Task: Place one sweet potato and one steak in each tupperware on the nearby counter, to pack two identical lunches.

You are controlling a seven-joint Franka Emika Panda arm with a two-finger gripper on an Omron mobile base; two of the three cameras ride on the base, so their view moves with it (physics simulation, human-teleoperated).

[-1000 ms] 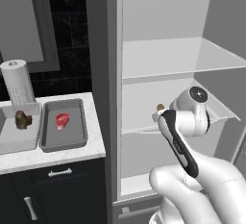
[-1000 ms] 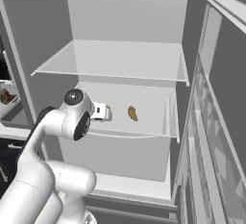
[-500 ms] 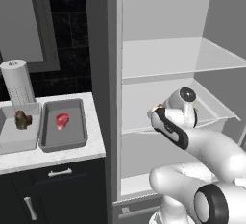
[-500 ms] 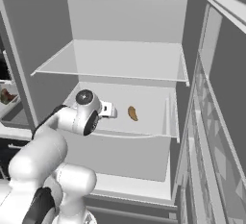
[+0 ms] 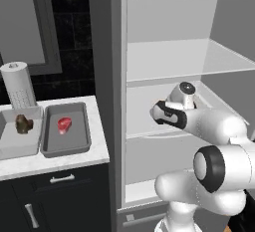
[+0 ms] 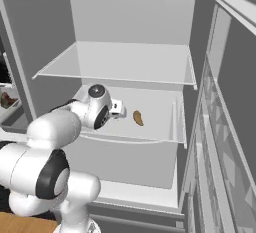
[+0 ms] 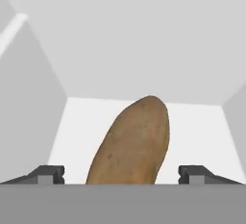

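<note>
Hand view: gripper (image 7: 123, 175) fingers spread wide either side of the orange-brown tapered sweet potato (image 7: 132, 143), lying on the white fridge shelf (image 7: 144, 107), not gripping it.

An open fridge (image 5: 169, 22) with pale grey inner walls and two white shelves (image 6: 120, 64) fills the middle of the room. Its door (image 6: 225, 127) stands swung open on the right. Left of it, a black tiled wall (image 5: 72, 32) rises behind dark navy cabinets (image 5: 55, 201) with silver handles (image 5: 62, 178).
</note>
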